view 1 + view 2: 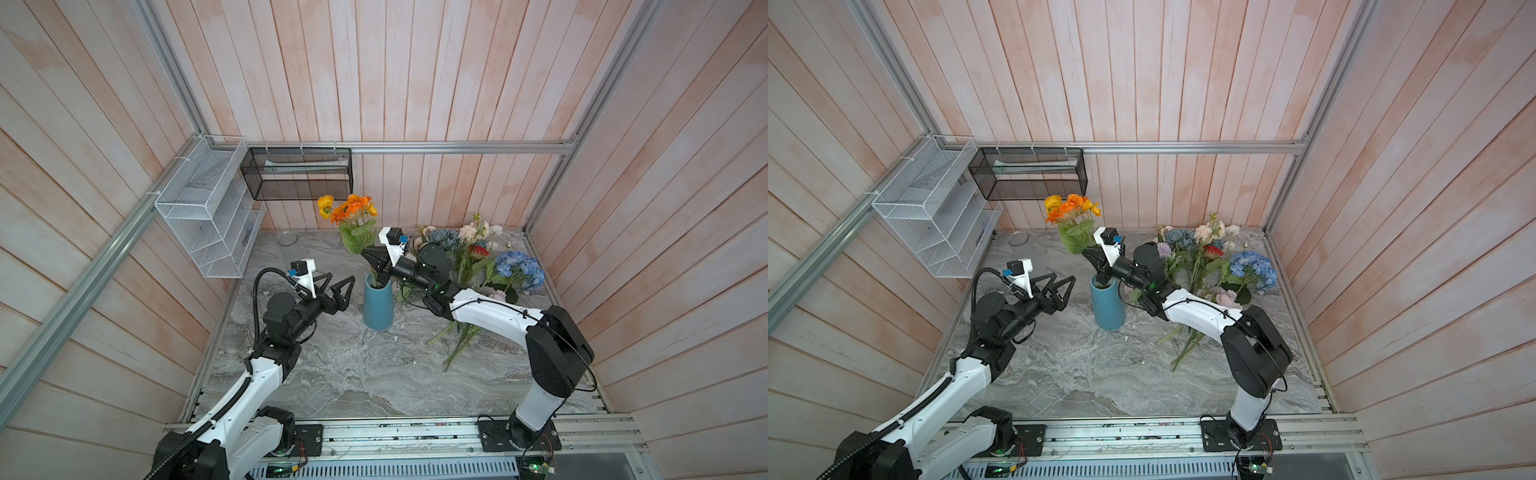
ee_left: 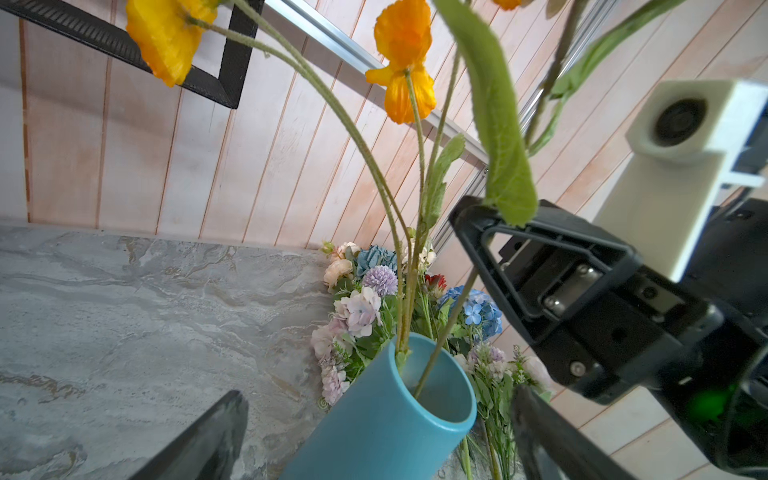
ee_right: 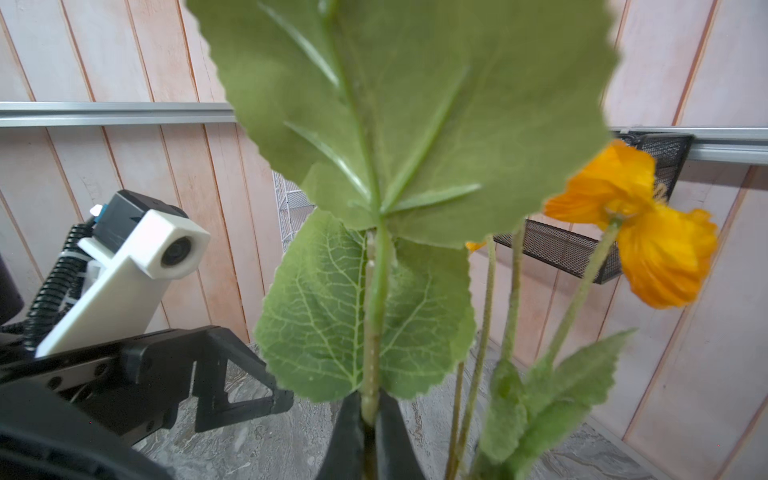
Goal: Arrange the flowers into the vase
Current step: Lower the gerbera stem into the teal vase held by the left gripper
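Flowers (image 1: pixel 478 257) in peach, blue, red and lavender lie heaped on the marble bench (image 1: pixel 353 374) in both top views, to the right of the teal vase (image 1: pixel 378 305), which stands upright near the middle. Orange blooms (image 1: pixel 353 208) on tall stems rise from the vase mouth. The right claw (image 1: pixel 367 253) reaches in above the vase, pinched together on a leafy stem (image 1: pixel 357 239) just under its broad leaves. The left claw (image 1: pixel 342 277) hovers just left of the vase, spread wide and holding nothing.

From the left wrist, the vase (image 2: pixel 374 419) shows between that claw's two spread fingers (image 2: pixel 208 436), apart from both. Thin hairy stems and the gripped stem all run down into its mouth, and the heap lies behind it.

From the right wrist, the right claw's fingers (image 3: pixel 351 436) clamp the leafy stem (image 3: pixel 370 374) between them, with big green leaves above. An orange poppy (image 3: pixel 648 232) nods beside it, and the left claw (image 3: pixel 245 395) gapes wide beyond.
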Action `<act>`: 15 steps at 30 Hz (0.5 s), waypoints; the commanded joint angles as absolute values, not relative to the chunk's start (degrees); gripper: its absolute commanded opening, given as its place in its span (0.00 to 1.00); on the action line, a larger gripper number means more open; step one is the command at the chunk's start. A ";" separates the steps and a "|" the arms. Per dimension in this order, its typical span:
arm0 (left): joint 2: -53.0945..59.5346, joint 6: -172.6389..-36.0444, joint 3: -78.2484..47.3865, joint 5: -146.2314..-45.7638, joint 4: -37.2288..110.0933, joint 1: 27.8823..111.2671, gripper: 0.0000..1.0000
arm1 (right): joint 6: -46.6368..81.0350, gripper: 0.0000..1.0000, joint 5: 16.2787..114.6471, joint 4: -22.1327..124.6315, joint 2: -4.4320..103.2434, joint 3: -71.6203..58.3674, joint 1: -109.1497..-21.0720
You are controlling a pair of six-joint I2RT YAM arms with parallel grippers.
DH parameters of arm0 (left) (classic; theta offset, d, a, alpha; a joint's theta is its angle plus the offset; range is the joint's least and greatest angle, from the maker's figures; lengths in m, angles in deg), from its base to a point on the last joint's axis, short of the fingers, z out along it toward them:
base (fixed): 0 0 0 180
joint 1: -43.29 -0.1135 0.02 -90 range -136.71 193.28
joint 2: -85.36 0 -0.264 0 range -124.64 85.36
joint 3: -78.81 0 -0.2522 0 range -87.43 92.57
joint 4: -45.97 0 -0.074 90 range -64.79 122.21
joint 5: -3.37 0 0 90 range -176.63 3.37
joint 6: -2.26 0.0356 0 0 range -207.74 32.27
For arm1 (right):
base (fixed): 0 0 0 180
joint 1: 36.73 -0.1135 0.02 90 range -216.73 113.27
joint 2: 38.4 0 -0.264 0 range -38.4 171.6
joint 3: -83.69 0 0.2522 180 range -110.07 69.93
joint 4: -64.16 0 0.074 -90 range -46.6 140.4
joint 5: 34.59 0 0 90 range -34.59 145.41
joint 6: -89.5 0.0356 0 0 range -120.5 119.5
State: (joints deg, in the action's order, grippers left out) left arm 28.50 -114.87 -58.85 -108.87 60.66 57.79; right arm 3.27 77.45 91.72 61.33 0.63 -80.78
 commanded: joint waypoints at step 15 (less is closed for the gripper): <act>26.38 -113.37 -55.87 -108.53 63.00 60.24 1.00 | -3.70 0.34 70.86 83.43 58.07 2.95 -82.95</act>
State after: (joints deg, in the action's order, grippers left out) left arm 26.38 -114.43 -57.50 -108.69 61.86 59.97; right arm -2.35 72.38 85.03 60.47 2.77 -82.62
